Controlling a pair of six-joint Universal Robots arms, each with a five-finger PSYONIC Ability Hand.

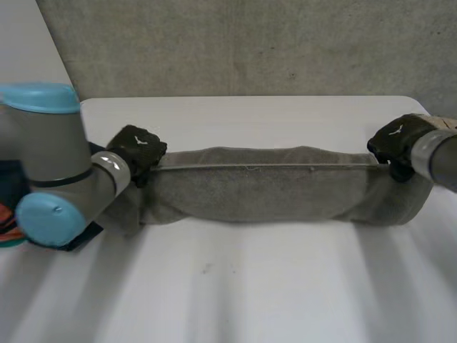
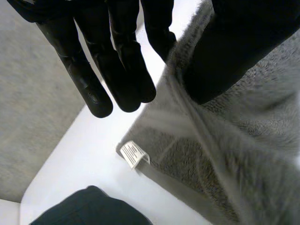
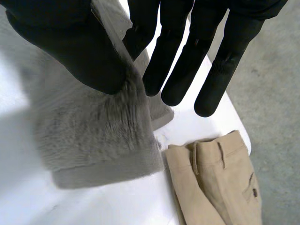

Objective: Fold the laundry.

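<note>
A grey towel [image 1: 257, 189] hangs stretched in a long band between my two hands, its lower part sagging onto the white table [image 1: 250, 286]. My left hand [image 1: 137, 151] holds the towel's left top corner. In the left wrist view its thumb and a finger [image 2: 159, 28] pinch the towel [image 2: 225, 154], and the other fingers stay straight. My right hand [image 1: 393, 143] holds the right top corner. In the right wrist view the thumb [image 3: 70, 42] presses the towel [image 3: 93, 136] against a finger. A white label [image 2: 134, 154] sits on the towel's hem.
Folded tan trousers [image 3: 215, 183] lie on the table beyond my right hand, near the table's corner. A dark garment [image 2: 89, 208] lies by the towel's left end. Coloured clothes [image 1: 8, 229] sit behind my left arm. A concrete wall stands behind the table.
</note>
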